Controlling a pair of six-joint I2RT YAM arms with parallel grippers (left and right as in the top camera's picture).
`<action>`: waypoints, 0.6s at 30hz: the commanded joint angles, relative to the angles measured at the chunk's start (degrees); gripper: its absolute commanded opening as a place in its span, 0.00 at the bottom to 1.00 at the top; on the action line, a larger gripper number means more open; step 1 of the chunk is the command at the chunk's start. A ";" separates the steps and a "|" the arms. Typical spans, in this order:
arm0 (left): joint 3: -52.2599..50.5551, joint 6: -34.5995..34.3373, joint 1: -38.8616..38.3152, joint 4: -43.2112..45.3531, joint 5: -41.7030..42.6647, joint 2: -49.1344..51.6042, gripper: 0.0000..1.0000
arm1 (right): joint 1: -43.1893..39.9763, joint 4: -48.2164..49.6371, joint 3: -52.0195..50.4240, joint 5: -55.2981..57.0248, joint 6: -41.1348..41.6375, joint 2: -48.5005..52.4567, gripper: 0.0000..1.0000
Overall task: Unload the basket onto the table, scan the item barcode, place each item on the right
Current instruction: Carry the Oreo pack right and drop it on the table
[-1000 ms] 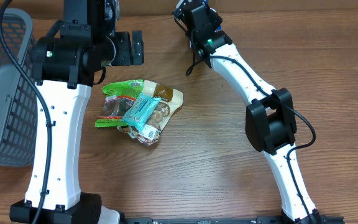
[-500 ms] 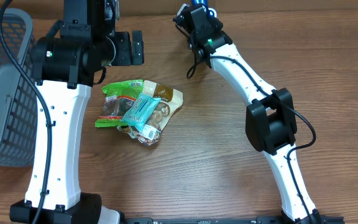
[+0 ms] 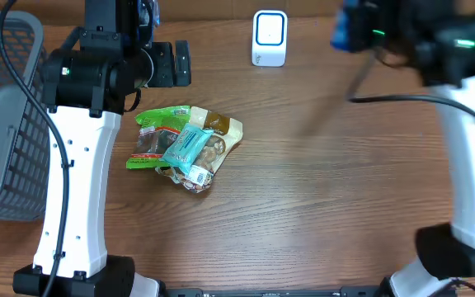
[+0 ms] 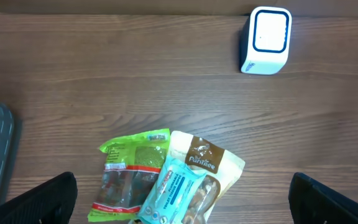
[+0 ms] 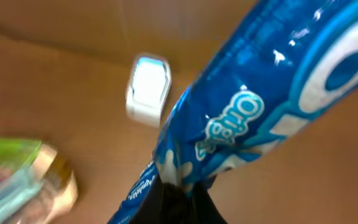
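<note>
Blue glossy packet (image 5: pixel 260 112) pinched in right end effector (image 5: pixel 178 198); left end effector (image 3: pixel 171 64) agape, empty. Risk: barcode angled off white box scanner (image 3: pixel 270 37), unread.

The packet (image 5: pixel 260 93) is glossy plastic, the table (image 3: pixel 303 206) matt wood.

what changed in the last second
The right gripper, jaws shut on the blue packet, swung away to the right, uncovering the white scanner. The left arm and the snack pile stayed put.
</note>
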 commanded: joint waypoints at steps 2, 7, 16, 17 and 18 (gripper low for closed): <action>-0.04 -0.39 0.13 0.20 -0.37 0.42 1.00 | -11.15 -11.21 -4.15 -6.05 10.82 3.26 0.04; -0.04 -0.39 0.11 0.22 -0.37 0.42 1.00 | -20.41 -7.39 -22.05 -5.88 12.26 3.34 0.04; -0.04 -0.39 0.11 0.20 -0.35 0.42 1.00 | -28.06 14.53 -51.34 -5.90 13.99 3.34 0.04; -0.04 -0.39 0.11 0.20 -0.37 0.42 1.00 | -27.91 15.37 -52.17 -5.88 13.97 3.34 0.04; -0.04 -0.39 0.11 0.20 -0.37 0.42 1.00 | -27.56 15.89 -52.59 -5.88 13.97 3.34 0.04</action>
